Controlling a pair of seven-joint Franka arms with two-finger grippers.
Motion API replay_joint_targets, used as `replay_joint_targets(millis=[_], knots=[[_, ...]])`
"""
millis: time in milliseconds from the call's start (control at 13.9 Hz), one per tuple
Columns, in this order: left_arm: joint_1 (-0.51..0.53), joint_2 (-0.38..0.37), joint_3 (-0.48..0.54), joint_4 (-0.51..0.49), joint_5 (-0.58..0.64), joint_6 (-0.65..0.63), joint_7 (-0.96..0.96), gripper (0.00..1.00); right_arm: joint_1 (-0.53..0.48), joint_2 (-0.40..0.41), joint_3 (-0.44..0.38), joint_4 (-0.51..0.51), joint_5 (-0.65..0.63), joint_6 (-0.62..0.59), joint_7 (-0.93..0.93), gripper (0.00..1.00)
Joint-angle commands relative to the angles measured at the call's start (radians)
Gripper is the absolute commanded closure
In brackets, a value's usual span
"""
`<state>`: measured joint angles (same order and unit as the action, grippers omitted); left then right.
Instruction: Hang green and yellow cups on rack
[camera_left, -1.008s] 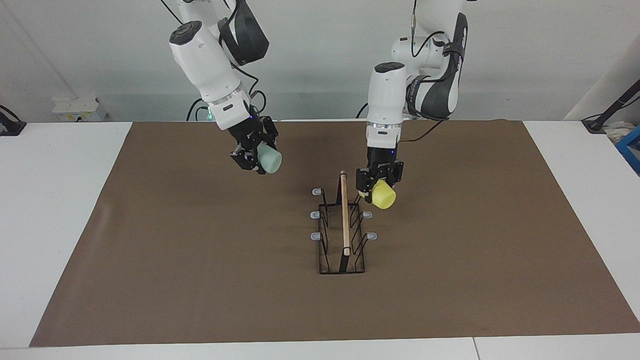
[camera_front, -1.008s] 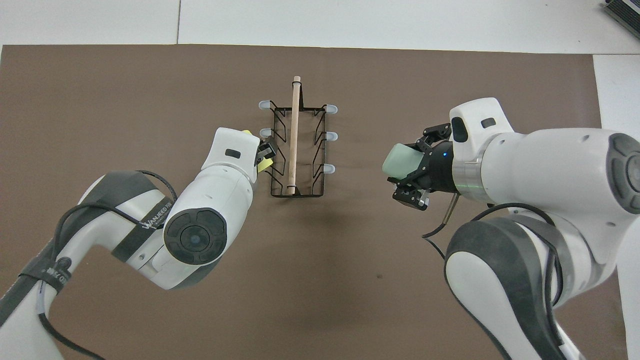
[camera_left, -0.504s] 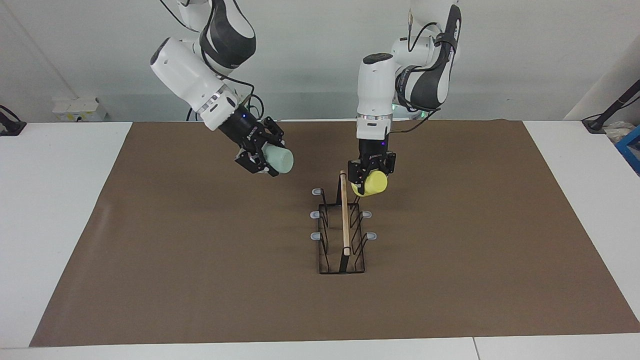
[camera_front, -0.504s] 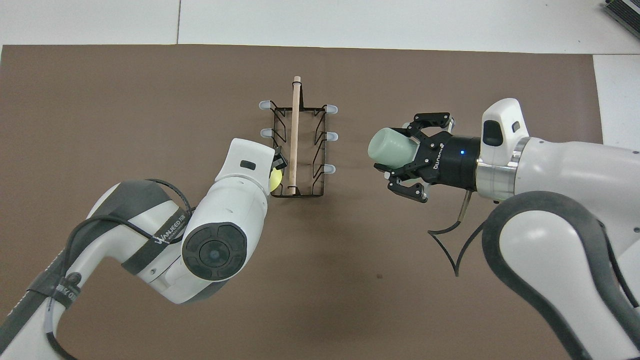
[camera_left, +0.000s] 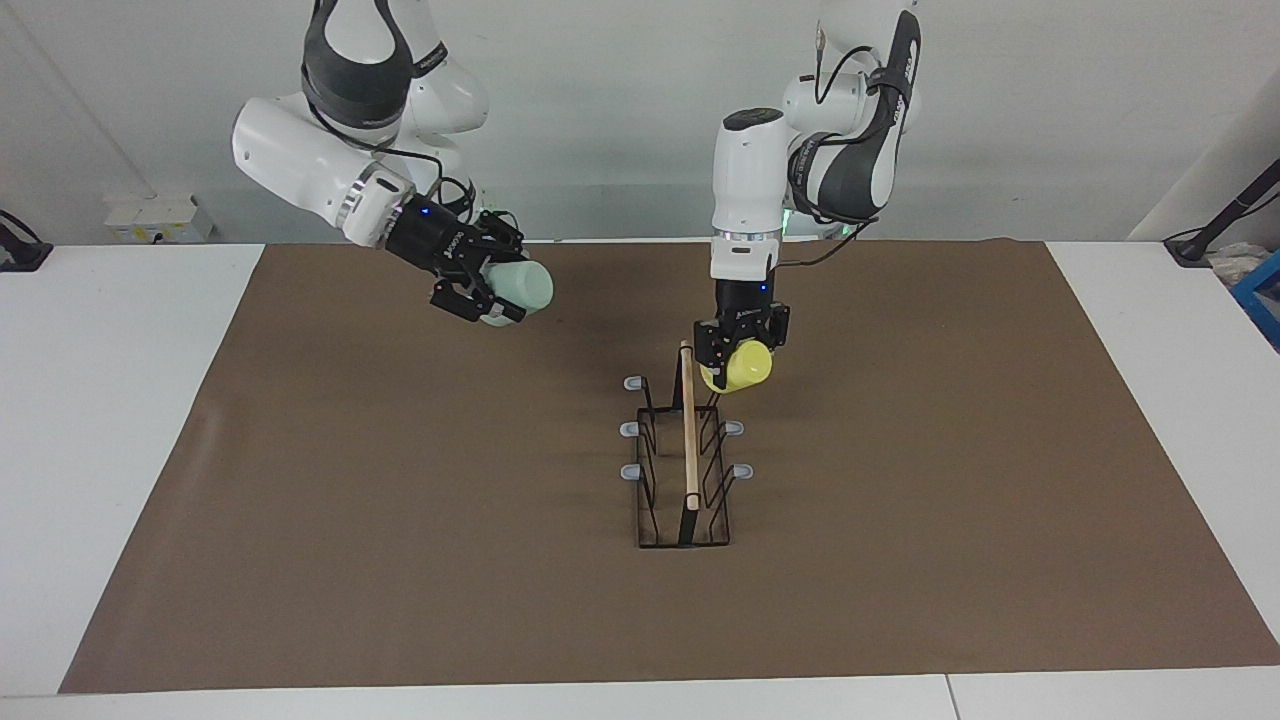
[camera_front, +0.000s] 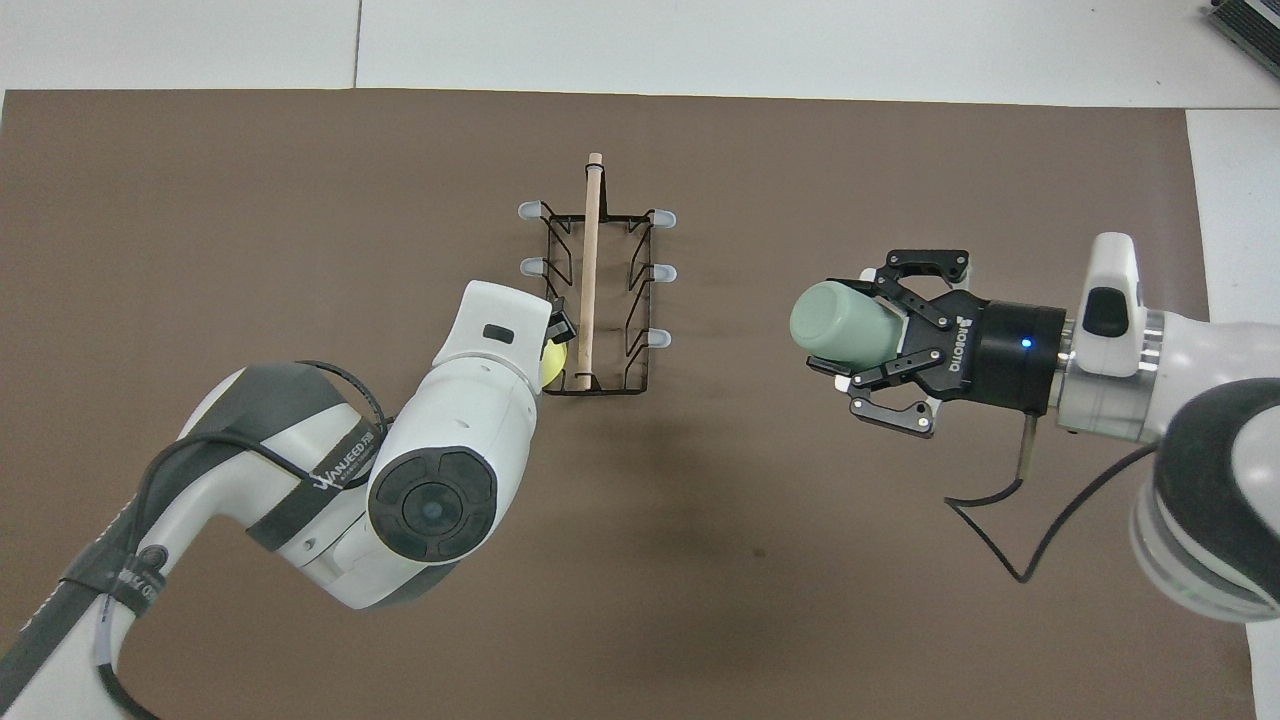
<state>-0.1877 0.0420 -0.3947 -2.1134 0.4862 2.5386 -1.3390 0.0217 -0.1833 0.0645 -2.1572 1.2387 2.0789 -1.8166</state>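
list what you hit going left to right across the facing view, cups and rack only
green cup → rack → yellow cup

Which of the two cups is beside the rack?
The yellow cup, at the left gripper, sits by the rack; the green cup is over bare mat.

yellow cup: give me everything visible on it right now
The yellow cup is a small, bright, handleless tapered tumbler that looks like plastic. It lies tilted on its side at the rack's end nearest the robots, on the left arm's side. The left gripper is around it; whether it sits on a prong cannot be told.
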Motion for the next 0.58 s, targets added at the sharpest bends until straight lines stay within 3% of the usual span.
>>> replay_joint_targets(millis=[0, 504], knots=[[0.011, -0.011, -0.015, -0.019, 0.011, -0.003, -0.012, 0.0, -0.055, -0.054, -0.034, -0.062, 0.083, -0.097, -0.105, 1.0], [0.03, 0.019, 0.0, 0.071, 0.008, -0.046, 0.092, 0.0, -0.098, -0.018, -0.037, -0.142, 0.292, -0.204, -0.298, 1.0]])
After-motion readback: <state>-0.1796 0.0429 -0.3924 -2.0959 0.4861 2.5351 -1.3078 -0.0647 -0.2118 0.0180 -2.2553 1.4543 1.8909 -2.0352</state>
